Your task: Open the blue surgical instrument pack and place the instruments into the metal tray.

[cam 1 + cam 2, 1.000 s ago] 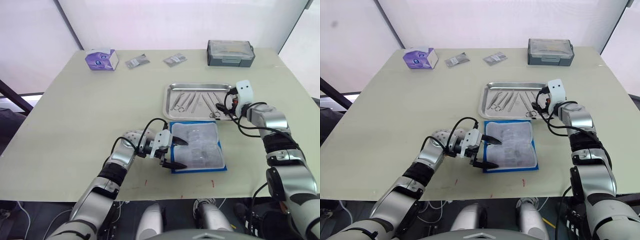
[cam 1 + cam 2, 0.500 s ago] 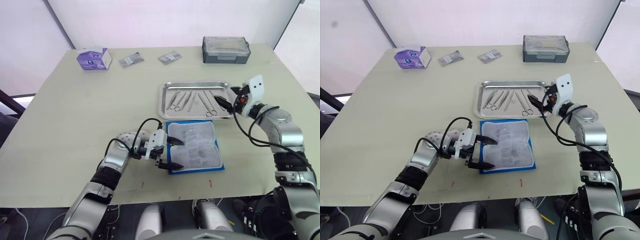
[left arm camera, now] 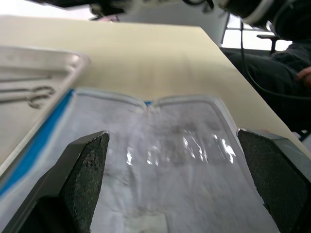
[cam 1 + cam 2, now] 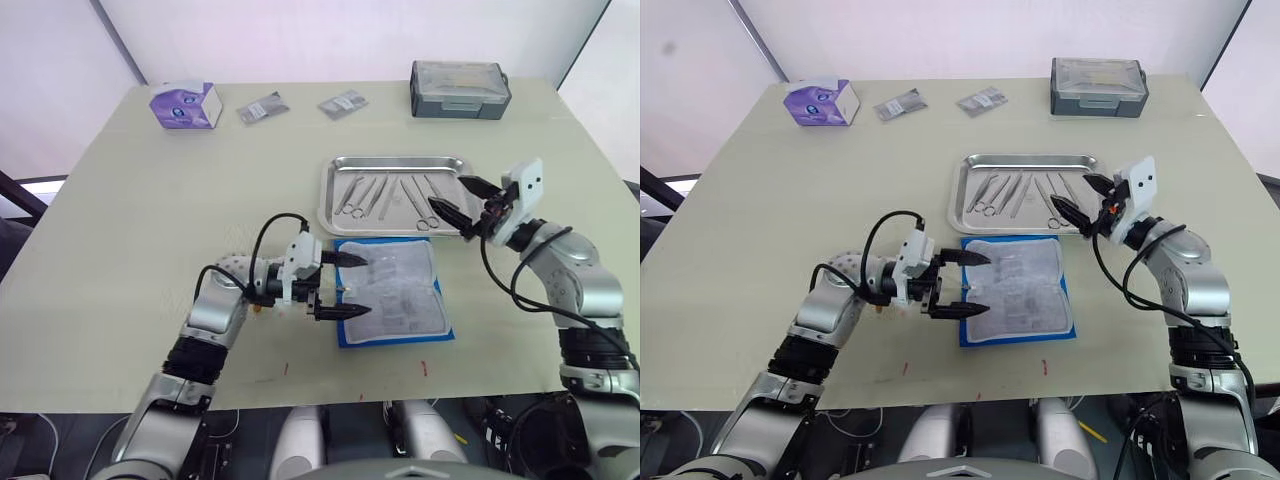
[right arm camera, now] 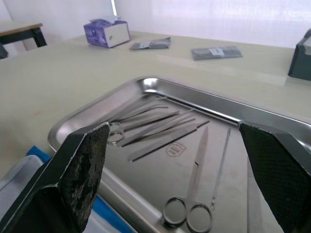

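Blue edging frames the surgical instrument pack (image 4: 393, 305), which lies flat and spread open on the pale green surface (image 4: 160, 220), its translucent white lining facing up, just in front of the metal tray (image 4: 394, 195). The shiny tray holds the instruments (image 4: 388, 197): slim forceps lying side by side toward its left half and ring-handled scissors (image 5: 189, 213) toward its right, all inside the raised rim. The left gripper (image 4: 343, 285) hovers over the pack's left edge with its two black fingers (image 3: 86, 170) spread wide, one over the far left corner and one over the near left part of the lining; they do not touch the wrap. The right gripper (image 4: 458, 200) hangs over the tray's right end, its fingers (image 5: 80, 165) likewise wide apart and holding nothing, pointing back across the tray. Along the far edge of the surface sit a purple tissue box (image 4: 184, 104) at the left, two small grey sachets (image 4: 263, 108) (image 4: 343, 103) near the middle, and a grey lidded plastic box (image 4: 459, 89) at the right, all well apart from the tray and pack. Two small red marks (image 4: 423, 367) show on the surface near its front edge.
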You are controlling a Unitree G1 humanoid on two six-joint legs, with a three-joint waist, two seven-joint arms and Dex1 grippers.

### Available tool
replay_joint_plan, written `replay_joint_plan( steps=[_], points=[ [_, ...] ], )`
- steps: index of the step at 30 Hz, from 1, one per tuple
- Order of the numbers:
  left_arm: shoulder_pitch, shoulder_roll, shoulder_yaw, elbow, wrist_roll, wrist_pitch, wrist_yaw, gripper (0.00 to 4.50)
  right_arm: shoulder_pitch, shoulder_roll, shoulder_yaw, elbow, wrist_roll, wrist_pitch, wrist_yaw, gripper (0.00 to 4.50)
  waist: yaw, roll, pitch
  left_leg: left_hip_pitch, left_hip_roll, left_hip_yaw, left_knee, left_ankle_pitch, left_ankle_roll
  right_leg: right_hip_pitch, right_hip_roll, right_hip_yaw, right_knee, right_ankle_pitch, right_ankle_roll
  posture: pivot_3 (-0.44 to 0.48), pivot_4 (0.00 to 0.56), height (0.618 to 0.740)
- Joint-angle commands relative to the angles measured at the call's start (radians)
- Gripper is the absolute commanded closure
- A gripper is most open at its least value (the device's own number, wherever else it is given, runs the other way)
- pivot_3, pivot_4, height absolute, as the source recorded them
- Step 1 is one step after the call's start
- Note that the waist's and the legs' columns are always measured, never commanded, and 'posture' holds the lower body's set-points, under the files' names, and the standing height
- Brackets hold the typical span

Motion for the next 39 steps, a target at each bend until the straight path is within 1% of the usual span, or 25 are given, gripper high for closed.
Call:
replay_joint_plan(
  steps=[1,5,8,13,15,17,19,22,27,30,36,39],
  points=[
    [0.022,0.020,0.067,-0.094,-0.052,0.047,0.061,0.00,0.026,-0.030,-0.053,-0.044,0.030,-0.055,0.028,0.06,0.000,0.000,0.000,0.000,0.000,0.000,0.000,0.000,0.000,0.000,0.000,0.000,0.000,0.000,0.000,0.000,0.150,0.731],
    [0.066,0.038,0.130,-0.171,-0.083,0.104,0.145,0.00,0.079,-0.053,-0.075,-0.063,0.054,-0.075,0.053,0.06,0.000,0.000,0.000,0.000,0.000,0.000,0.000,0.000,0.000,0.000,0.000,0.000,0.000,0.000,0.000,0.000,0.150,0.731],
    [0.145,0.064,0.221,-0.247,-0.103,0.149,0.246,0.00,0.155,-0.090,-0.122,-0.083,0.086,-0.061,0.073,0.06,0.000,0.000,0.000,0.001,0.000,0.000,0.000,0.000,0.000,0.000,0.000,0.000,0.000,0.000,0.000,0.000,0.150,0.731],
    [0.261,0.089,0.340,-0.311,-0.126,0.180,0.357,0.00,0.266,-0.132,-0.175,-0.101,0.112,-0.086,0.107,0.06,0.001,-0.001,0.001,0.001,0.000,0.001,0.001,0.000,0.000,0.001,-0.001,0.000,0.001,0.000,0.001,0.000,0.150,0.731],
    [0.318,0.098,0.377,-0.330,-0.117,0.166,0.387,0.00,0.315,-0.143,-0.197,-0.104,0.126,-0.092,0.124,0.06,0.001,-0.001,0.001,0.001,0.000,0.000,0.002,0.000,0.000,0.001,-0.001,0.000,0.001,0.001,0.001,0.000,0.150,0.731],
    [0.376,0.093,0.427,-0.356,-0.140,0.177,0.425,0.00,0.360,-0.149,-0.222,-0.104,0.138,-0.101,0.136,0.06,0.002,-0.001,0.001,0.002,0.000,0.001,0.002,0.000,0.000,0.002,-0.001,0.000,0.001,0.001,0.001,0.000,0.150,0.731],
    [0.435,0.099,0.460,-0.368,-0.137,0.168,0.441,0.00,0.399,-0.155,-0.242,-0.105,0.148,-0.112,0.154,0.06,0.002,-0.001,0.001,0.002,0.000,0.001,0.002,0.000,0.000,0.002,-0.002,0.001,0.001,0.001,0.001,0.000,0.150,0.731],
    [0.560,0.095,0.524,-0.371,-0.139,0.148,0.451,0.00,0.472,-0.160,-0.282,-0.101,0.164,-0.132,0.183,0.06,0.000,-0.001,0.001,0.002,0.000,0.002,0.002,0.000,0.000,0.002,-0.002,0.001,0.001,0.001,0.001,0.000,0.150,0.731],
    [0.691,0.089,0.572,-0.368,-0.131,0.103,0.450,0.00,0.574,-0.160,-0.327,-0.116,0.189,-0.153,0.218,0.06,0.003,-0.003,0.002,0.003,0.000,0.001,0.002,0.000,0.000,0.003,-0.002,0.001,0.001,0.001,0.001,0.000,0.150,0.731],
    [0.745,0.096,0.570,-0.371,-0.113,0.070,0.446,0.00,0.629,-0.159,-0.346,-0.118,0.194,-0.179,0.237,0.06,0.006,-0.004,0.003,0.004,-0.001,0.002,0.003,0.000,0.000,0.004,-0.003,0.001,0.001,0.001,0.002,0.000,0.150,0.731],
    [0.799,0.099,0.566,-0.368,-0.104,0.048,0.450,0.00,0.761,-0.146,-0.352,-0.121,0.176,-0.259,0.294,0.06,0.006,-0.005,0.003,0.006,-0.001,0.002,0.004,0.000,0.000,0.005,-0.003,0.001,0.001,0.001,0.002,0.000,0.150,0.731],
    [0.823,0.125,0.559,-0.367,-0.084,0.064,0.450,0.00,0.828,-0.136,-0.368,-0.112,0.165,-0.306,0.298,0.06,0.006,-0.005,0.003,0.006,-0.001,0.002,0.004,0.000,0.000,0.005,-0.003,0.001,0.001,0.001,0.002,0.000,0.150,0.731]
  ],
)
